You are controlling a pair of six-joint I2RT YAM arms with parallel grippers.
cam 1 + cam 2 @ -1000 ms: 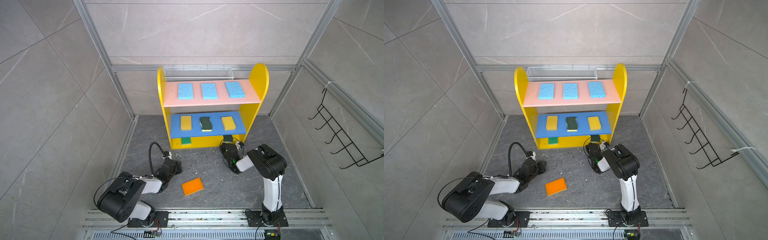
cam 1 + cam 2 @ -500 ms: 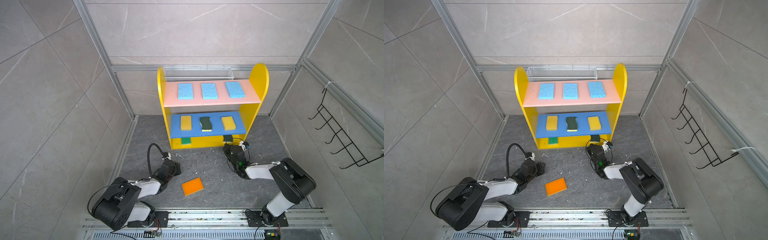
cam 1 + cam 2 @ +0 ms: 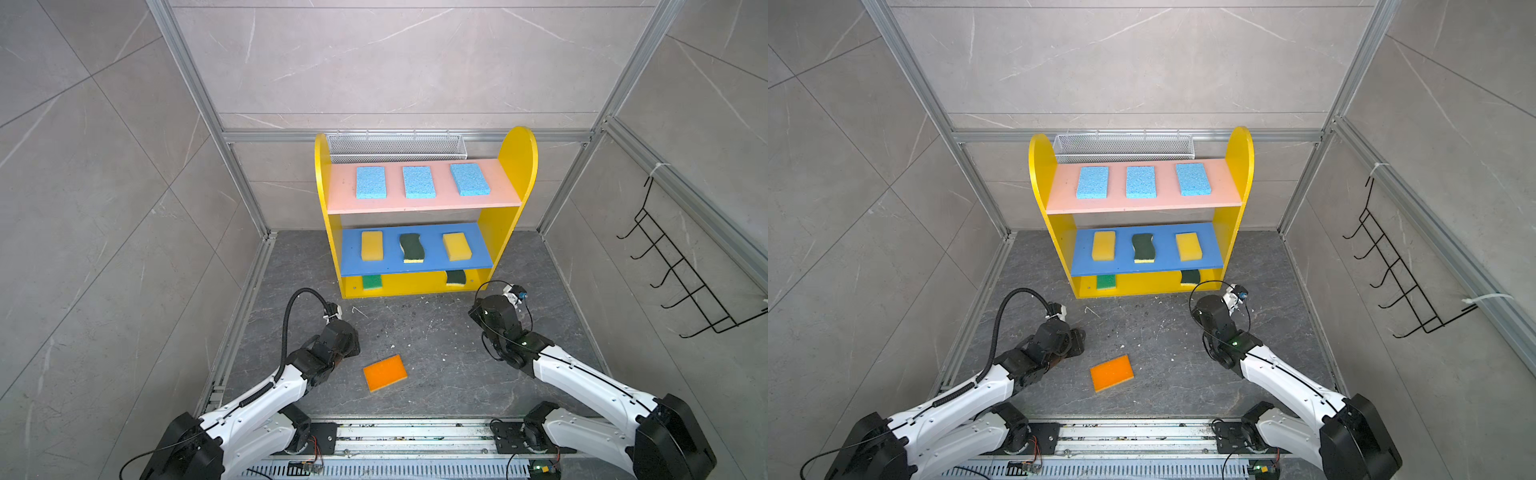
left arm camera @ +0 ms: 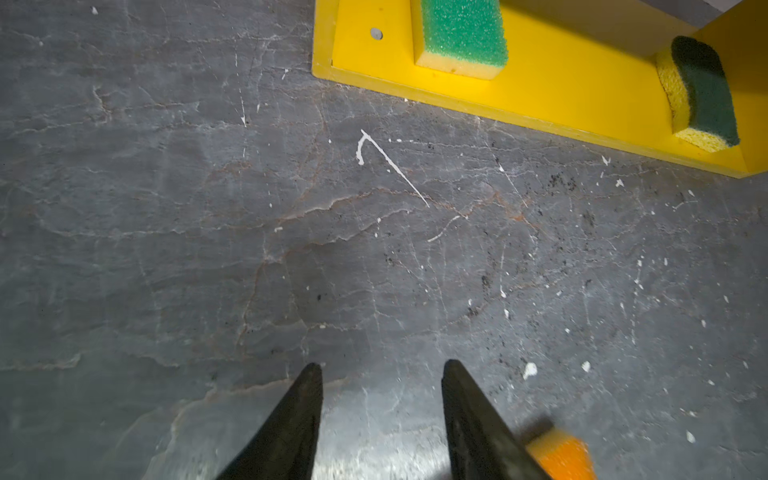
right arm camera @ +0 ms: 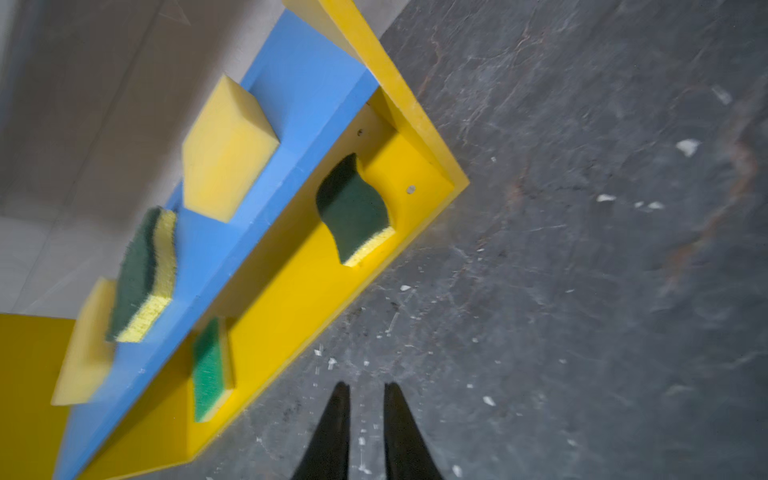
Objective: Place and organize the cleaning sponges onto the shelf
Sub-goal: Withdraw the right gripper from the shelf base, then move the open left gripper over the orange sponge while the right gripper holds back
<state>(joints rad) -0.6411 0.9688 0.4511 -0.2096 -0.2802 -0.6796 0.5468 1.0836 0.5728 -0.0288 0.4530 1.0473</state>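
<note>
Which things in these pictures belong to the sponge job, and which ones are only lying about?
Belong to the job:
shelf
three light blue sponges
two yellow sponges
two dark-green sponges
bright green sponge
orange sponge, not yet shelved

Only lying about:
wire-mesh basket behind the shelf
black hook rack

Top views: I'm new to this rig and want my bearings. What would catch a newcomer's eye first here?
The bright shelf against the back wall stands out first, with three light blue sponges in a row on its pink top board. Next comes the lone orange sponge flat on the dark floor in front, off the shelf, close to the left gripper, which is open and empty.
</note>
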